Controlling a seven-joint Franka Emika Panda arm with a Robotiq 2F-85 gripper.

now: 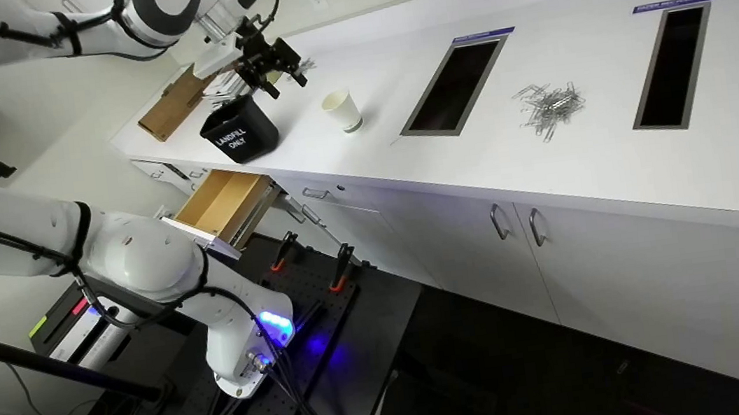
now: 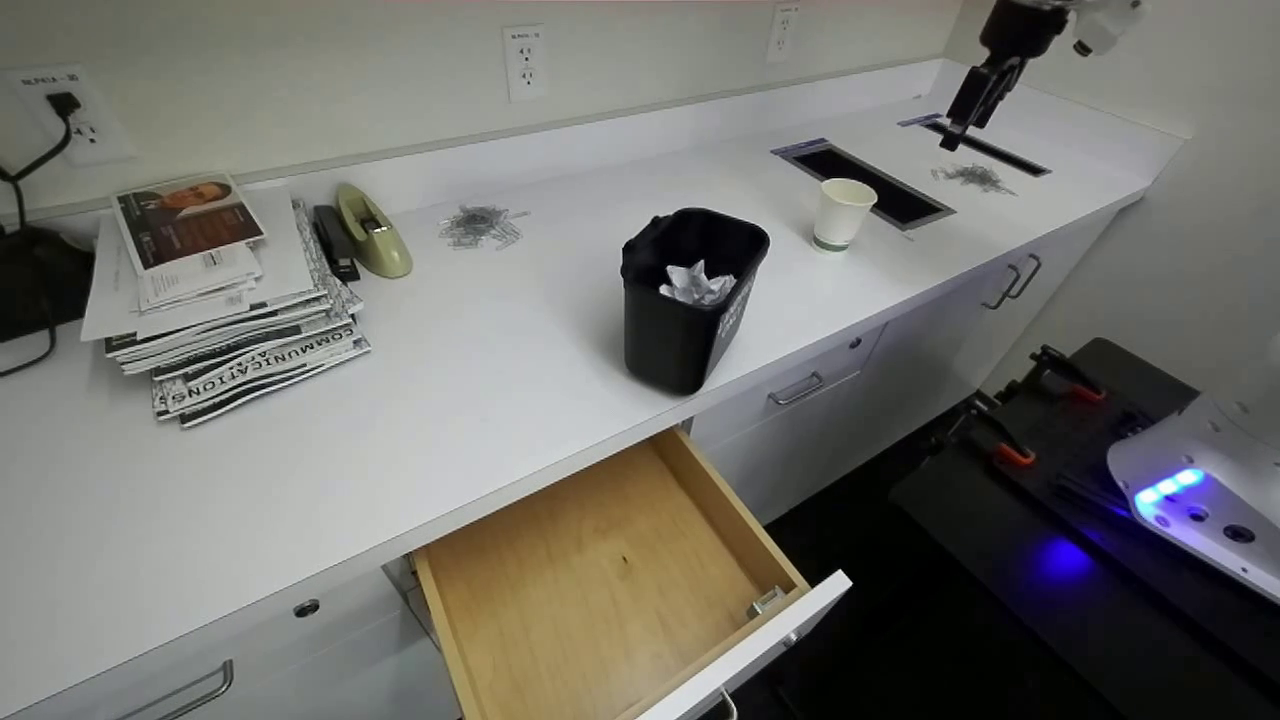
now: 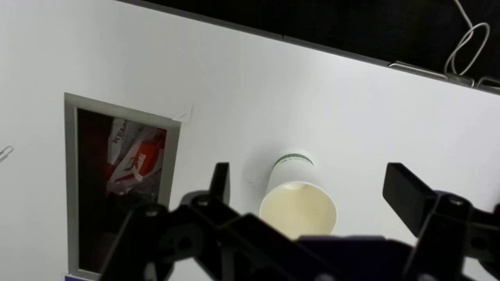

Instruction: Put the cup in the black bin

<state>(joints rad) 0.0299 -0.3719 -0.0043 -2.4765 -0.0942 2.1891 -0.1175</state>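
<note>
The cup is white paper with a green band near its base. It stands upright on the white counter, also in an exterior view and the wrist view. The black bin reads "LANDFILL ONLY" and stands near the counter's front edge. It also shows in an exterior view, with crumpled white paper inside. My gripper is open and empty, above the counter. In the wrist view the cup lies between the spread fingers, nearer the left finger, untouched. The gripper also shows in an exterior view.
Dark framed openings are cut into the counter. Paper clips lie between them, and another pile lies near a tape dispenser. A magazine stack sits further along. A wooden drawer stands open below the bin.
</note>
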